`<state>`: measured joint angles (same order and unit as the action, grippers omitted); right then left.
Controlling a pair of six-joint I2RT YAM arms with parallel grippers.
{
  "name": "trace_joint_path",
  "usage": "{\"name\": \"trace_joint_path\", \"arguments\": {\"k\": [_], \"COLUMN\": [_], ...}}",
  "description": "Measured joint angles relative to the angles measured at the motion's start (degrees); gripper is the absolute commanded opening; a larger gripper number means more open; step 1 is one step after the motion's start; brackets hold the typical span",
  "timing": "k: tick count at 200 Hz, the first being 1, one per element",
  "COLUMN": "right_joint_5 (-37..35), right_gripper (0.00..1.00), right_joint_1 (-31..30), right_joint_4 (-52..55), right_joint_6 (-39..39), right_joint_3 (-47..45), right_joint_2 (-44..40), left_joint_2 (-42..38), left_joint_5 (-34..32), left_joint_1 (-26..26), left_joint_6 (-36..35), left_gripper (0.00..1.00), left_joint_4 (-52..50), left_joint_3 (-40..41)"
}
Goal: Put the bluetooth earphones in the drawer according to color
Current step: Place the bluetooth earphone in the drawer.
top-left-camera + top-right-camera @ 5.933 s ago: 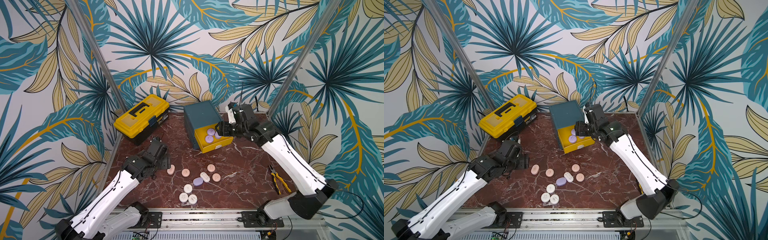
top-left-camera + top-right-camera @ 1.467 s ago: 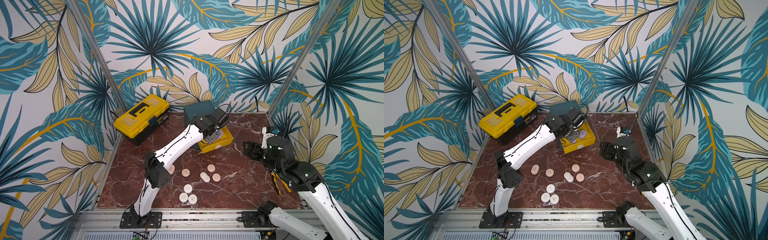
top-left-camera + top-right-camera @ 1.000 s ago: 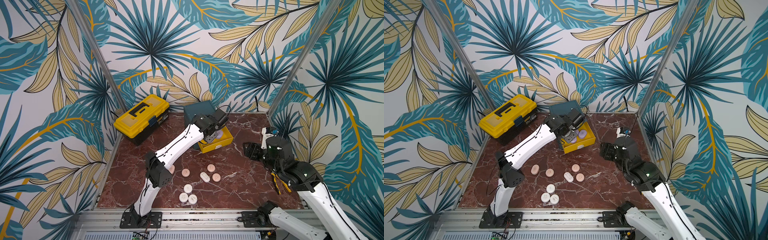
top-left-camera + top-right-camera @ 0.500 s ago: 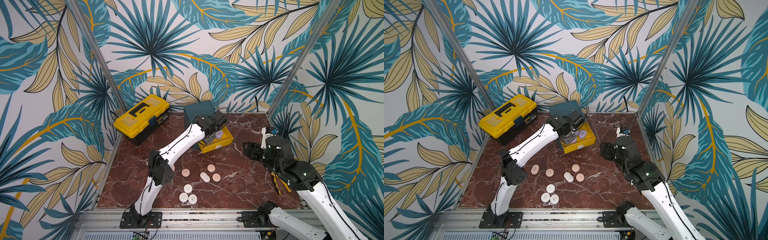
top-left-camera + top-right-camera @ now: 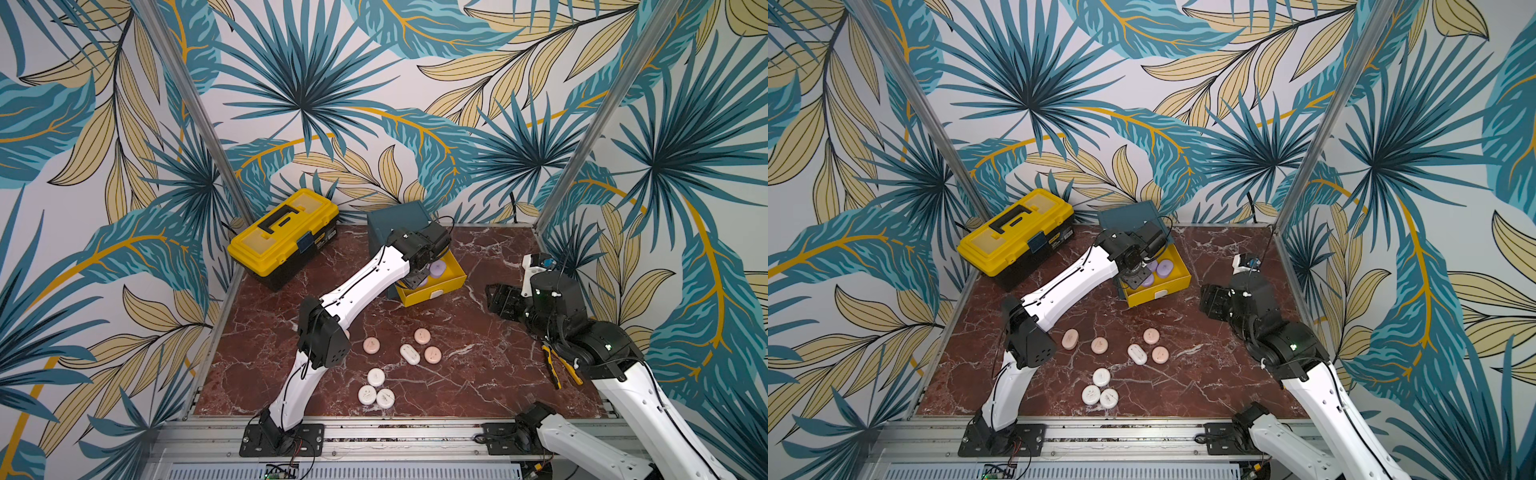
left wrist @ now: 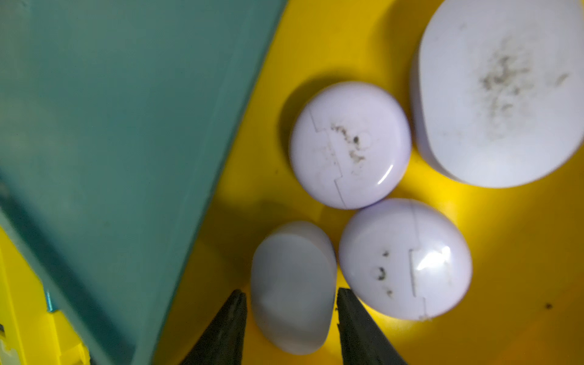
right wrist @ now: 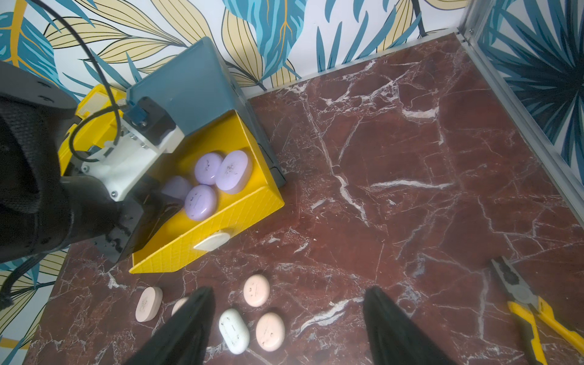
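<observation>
The left gripper (image 6: 289, 294) is down inside the pulled-out yellow drawer (image 6: 505, 268). Its two dark fingers stand on either side of a purple case (image 6: 294, 278) that lies on the drawer floor. Whether they pinch it or only flank it cannot be told. Just beside one finger, touching that case, lies a second purple case (image 6: 404, 259). A little farther ahead sit two more purple cases (image 6: 349, 145), making four in the drawer. Beyond them rises the teal chest (image 6: 110, 126) that the drawer sticks out of.

The right gripper (image 7: 289, 289) hangs above the marble table (image 7: 410, 189), well apart from the drawer, its jaws spread wide with nothing between them. Nearest its fingertips lie a white case (image 7: 234, 331) and several pink cases (image 7: 270, 331) on the table. Farther off, three white cases (image 5: 1101, 377) cluster together.
</observation>
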<state>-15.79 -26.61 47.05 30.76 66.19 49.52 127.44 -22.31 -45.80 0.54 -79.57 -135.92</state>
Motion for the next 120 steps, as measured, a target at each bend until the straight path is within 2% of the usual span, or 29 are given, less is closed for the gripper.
{"name": "trace_joint_path", "arguments": {"k": [19, 82, 120], "right_joint_5": [0.0, 0.2, 0.5], "right_gripper": [0.79, 0.79, 0.79], "right_joint_1": [0.0, 0.3, 0.3], "right_joint_4": [0.0, 0.0, 0.0], "right_joint_6": [-0.1, -0.4, -0.4], "right_joint_3": [0.0, 0.0, 0.0], "right_joint_2": [0.0, 0.0, 0.0], "left_joint_2": [0.3, 0.1, -4.1], "left_joint_5": [0.5, 0.7, 1.1], "left_joint_1": [0.0, 0.0, -0.5], "left_joint_6": [0.0, 0.3, -0.1], "left_gripper": [0.59, 0.64, 0.66], "left_joint_4": [0.0, 0.3, 1.8], "left_joint_3": [0.0, -0.2, -0.2]}}
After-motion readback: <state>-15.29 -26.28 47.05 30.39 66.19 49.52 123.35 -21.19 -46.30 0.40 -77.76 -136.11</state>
